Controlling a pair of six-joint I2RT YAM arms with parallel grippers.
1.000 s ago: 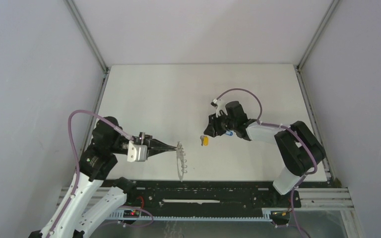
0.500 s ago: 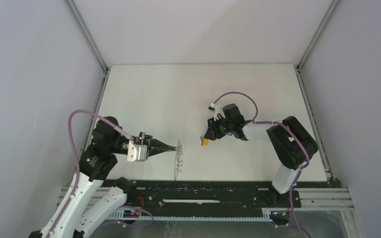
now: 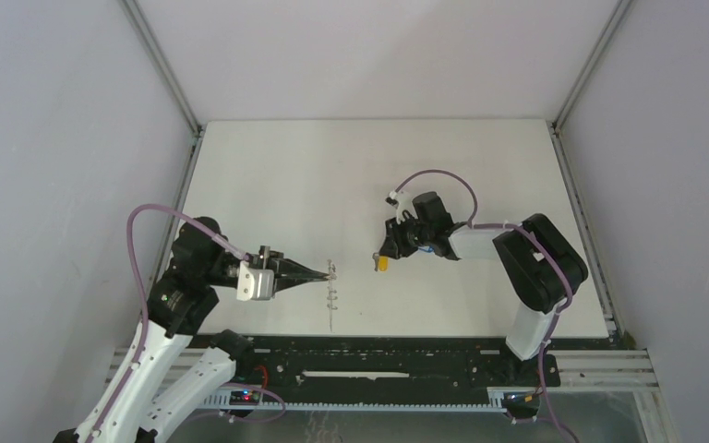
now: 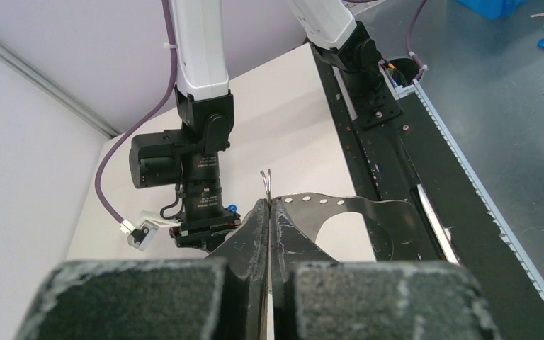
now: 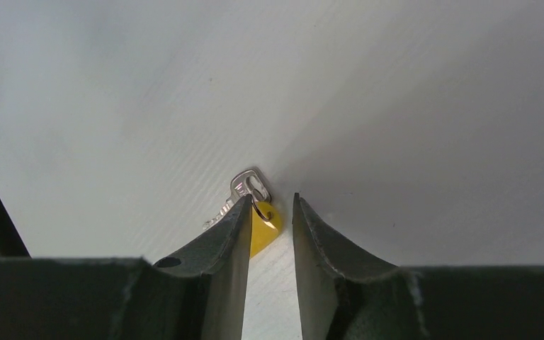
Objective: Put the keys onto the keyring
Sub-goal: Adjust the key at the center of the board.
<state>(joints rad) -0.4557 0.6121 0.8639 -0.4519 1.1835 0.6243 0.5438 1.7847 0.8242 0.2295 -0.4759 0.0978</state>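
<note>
- The right gripper (image 3: 385, 251) has swung in and dropped over the yellow-headed key (image 5: 263, 227). Its jaws have narrowed to a slim gap that straddles the yellow head, and one finger is at its edge; no firm pinch shows yet.
- The key lies flat on the white table (image 3: 286, 166), with its metal blade pointing away from the fingers.
- The left gripper (image 4: 269, 205) stays clamped fully shut on the keyring (image 4: 326, 202). The hoop has turned edge-on to the overhead camera and is held up just off the table's near edge.
- The blue-headed key (image 4: 231, 208) peeks out beside the right wrist, untouched.
- My reading: the pick-up of the first key is about to complete, and threading is still to do.
- No brand, label or writing is legible.
</note>
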